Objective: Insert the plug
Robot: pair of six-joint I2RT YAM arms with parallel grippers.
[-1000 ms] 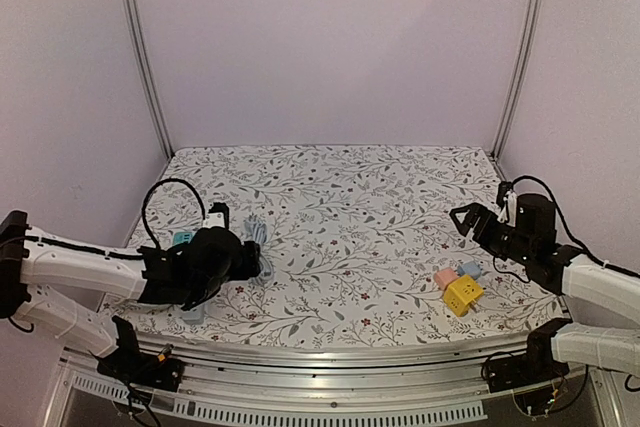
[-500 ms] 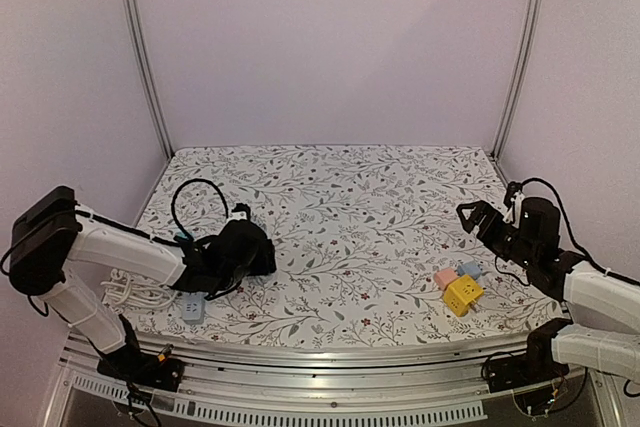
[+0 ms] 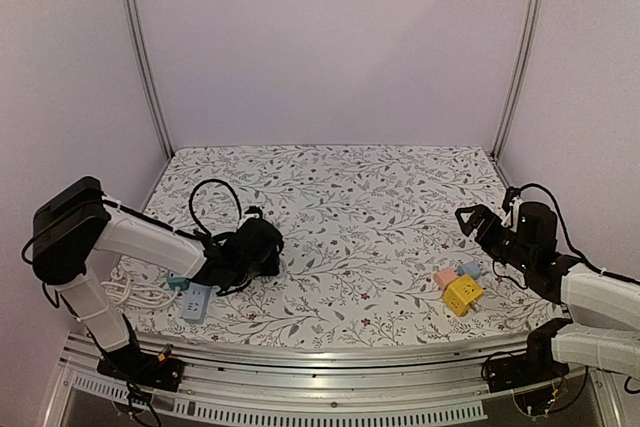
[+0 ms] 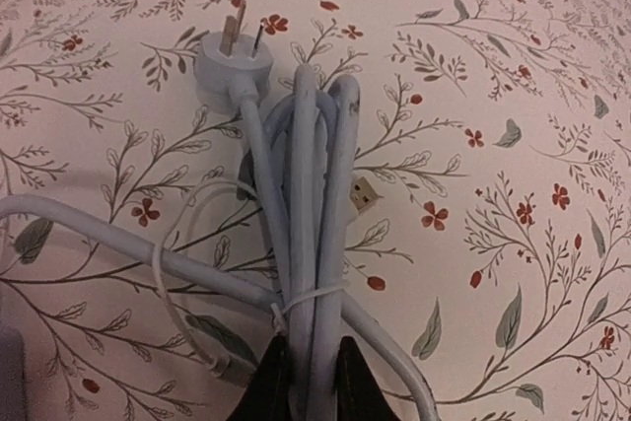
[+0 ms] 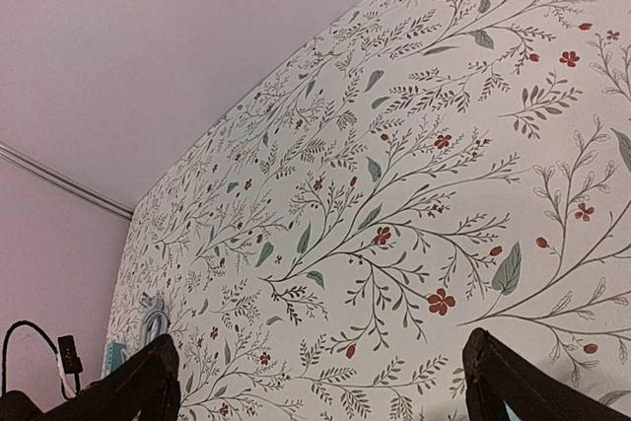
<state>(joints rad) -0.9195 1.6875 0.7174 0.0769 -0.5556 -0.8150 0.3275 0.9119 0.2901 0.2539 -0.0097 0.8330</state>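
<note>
Plug lies loose near left edge, not yet in strip. Left gripper pinches cord bundle, I reckon to drag plug closer. Right gripper spread, idle by right edge.

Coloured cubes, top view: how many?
4, a teal one at left by the strip and three clustered front right: pink cube on the left, blue cube to its right, yellow cube in front. Another could hide behind them.

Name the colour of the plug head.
The plug is pale bluish grey, like its cable; clearest in left wrist view.
</note>
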